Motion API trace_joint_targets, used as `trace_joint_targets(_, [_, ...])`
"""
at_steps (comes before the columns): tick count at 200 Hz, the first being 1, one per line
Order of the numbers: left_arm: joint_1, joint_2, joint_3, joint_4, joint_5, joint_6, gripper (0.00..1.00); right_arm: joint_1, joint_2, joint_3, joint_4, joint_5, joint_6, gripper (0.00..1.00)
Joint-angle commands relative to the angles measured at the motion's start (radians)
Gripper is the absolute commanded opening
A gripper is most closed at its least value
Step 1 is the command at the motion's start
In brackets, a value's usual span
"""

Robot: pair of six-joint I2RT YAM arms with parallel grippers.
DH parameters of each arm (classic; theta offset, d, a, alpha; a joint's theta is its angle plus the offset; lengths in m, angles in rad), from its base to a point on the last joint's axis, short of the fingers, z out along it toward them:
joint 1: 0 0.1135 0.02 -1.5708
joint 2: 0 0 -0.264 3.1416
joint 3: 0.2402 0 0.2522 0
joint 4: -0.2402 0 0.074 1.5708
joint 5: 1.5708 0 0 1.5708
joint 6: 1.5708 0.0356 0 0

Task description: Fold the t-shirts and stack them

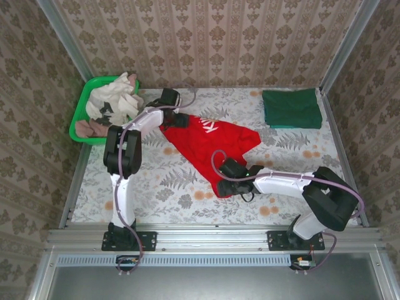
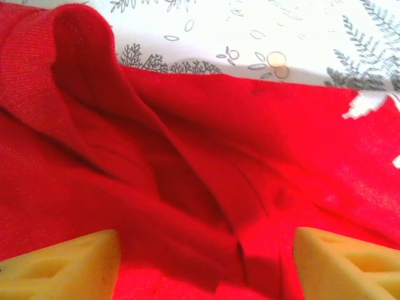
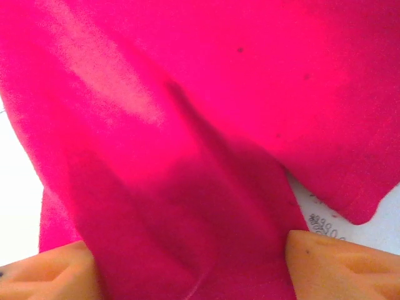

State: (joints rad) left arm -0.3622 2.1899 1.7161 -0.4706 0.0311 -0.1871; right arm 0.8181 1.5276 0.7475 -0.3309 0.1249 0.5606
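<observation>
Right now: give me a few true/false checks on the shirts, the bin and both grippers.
1. The green shirt lies folded at the far right corner of the table. True.
2. The red shirt is folded. False: it lies spread out and rumpled mid-table.
3. The left gripper and right gripper are both at the red shirt. True.
4. The bin is empty. False: it holds pale cloths.
5. The red shirt sits on the green one. False: they lie apart.

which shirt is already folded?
The dark green t-shirt: it is a neat flat rectangle at the far right corner. The red t-shirt lies rumpled and spread out in the middle.
</observation>
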Motion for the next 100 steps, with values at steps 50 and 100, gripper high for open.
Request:
trace_joint_targets(50, [0.029,-0.005,0.036,-0.022,-0.031,-0.008,0.38,-0.012,0.001,0.065,-0.149,0.114,-0.003,0.56])
trace_joint_targets(100, [0.063,-0.066,0.001,-0.016,-0.048,-0.018,0.16,-0.048,-0.011,0.05,-0.149,0.098,-0.03,0.51])
